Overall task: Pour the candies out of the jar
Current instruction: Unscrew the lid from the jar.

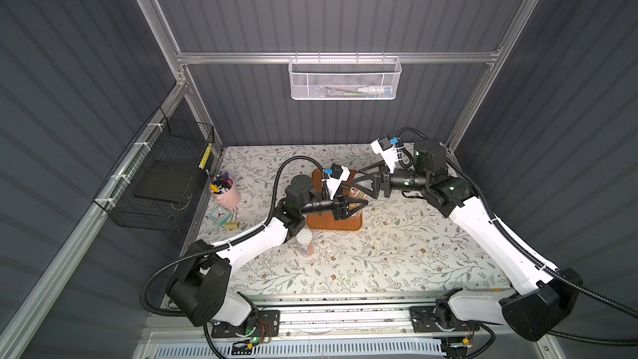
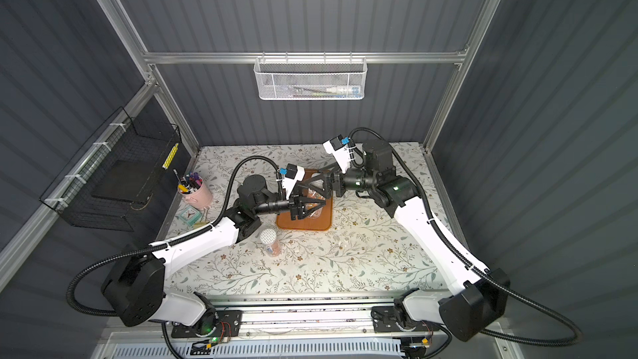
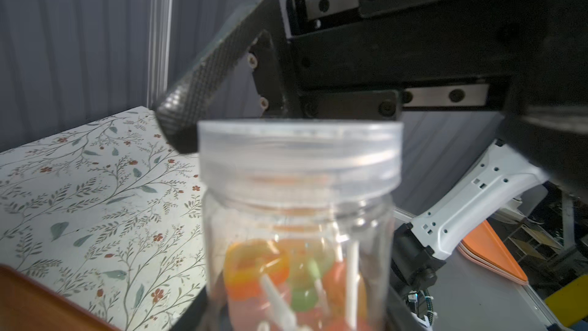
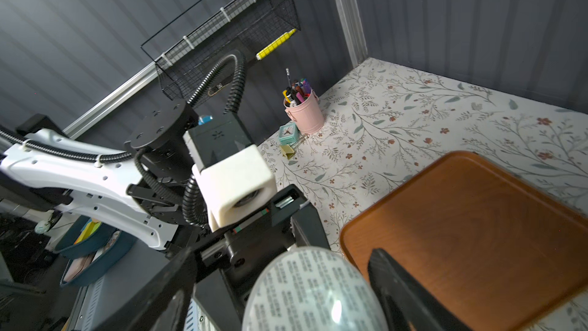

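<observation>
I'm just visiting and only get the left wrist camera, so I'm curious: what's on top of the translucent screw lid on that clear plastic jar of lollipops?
Observer: A round white seal with small print covers the lid; the right wrist view shows it.
Visitor: What's beneath the jar?
Observer: A brown wooden tray. In both top views the left gripper holds the jar over it.
Visitor: Any other jars around?
Observer: Yes, a second clear jar with a white top sits on the flower-patterned table beside the left arm.
</observation>
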### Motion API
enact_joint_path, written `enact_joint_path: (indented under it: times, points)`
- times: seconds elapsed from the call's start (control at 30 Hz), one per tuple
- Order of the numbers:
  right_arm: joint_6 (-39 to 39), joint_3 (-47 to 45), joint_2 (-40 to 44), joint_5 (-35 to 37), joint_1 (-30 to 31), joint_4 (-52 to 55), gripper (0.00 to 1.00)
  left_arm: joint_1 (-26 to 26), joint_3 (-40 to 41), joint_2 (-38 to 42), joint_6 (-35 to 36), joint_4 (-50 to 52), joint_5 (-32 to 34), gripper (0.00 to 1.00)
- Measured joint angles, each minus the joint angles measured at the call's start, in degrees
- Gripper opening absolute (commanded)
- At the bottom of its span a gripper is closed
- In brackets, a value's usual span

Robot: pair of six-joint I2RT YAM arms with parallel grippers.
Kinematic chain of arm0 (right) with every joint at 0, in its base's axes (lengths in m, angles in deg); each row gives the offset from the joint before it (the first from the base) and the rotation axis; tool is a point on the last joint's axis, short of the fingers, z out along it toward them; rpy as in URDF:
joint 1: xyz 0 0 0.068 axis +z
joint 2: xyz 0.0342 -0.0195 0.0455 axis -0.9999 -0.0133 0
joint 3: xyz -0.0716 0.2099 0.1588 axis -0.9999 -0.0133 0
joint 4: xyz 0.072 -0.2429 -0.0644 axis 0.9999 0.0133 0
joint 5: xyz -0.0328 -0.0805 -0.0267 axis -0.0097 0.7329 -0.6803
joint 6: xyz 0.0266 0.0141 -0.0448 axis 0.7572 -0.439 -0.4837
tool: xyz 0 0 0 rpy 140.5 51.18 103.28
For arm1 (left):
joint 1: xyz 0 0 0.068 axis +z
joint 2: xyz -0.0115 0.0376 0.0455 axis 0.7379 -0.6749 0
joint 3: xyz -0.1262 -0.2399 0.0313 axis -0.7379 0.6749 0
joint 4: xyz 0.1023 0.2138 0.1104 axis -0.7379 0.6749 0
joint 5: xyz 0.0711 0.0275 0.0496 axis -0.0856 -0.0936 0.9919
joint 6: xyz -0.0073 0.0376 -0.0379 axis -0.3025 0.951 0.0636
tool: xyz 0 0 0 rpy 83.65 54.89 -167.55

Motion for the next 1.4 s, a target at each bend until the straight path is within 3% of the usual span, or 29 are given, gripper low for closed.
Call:
enact_joint_path:
  times: [0.27,0.5,0.83,0.97,1.13,1.4]
  points:
    - [3.8,1.51,0.13,14.45,0.09,5.27,0.91,-0.66,0.07,2.03,4.68,5.79,9.81,0.0]
    - [9.42,1.42,0.07,17.25,1.99,4.26,0.91,-2.62,0.07,2.12,8.31,9.11,16.09,0.0]
    - [13.11,1.4,-3.15,18.86,3.91,2.38,0.85,-3.08,0.07,2.12,9.57,10.43,19.54,0.0]
    - [13.73,1.4,-3.98,19.69,4.48,3.1,0.79,-3.08,0.07,2.12,9.62,10.45,20.06,0.0]
    - [14.16,1.4,-3.96,20.68,4.85,3.23,0.64,-3.08,0.07,2.12,9.97,10.43,20.17,0.0]
    - [13.77,1.46,-3.98,20.44,5.07,3.52,0.54,-3.08,0.07,2.12,9.97,11.04,20.09,0.0]
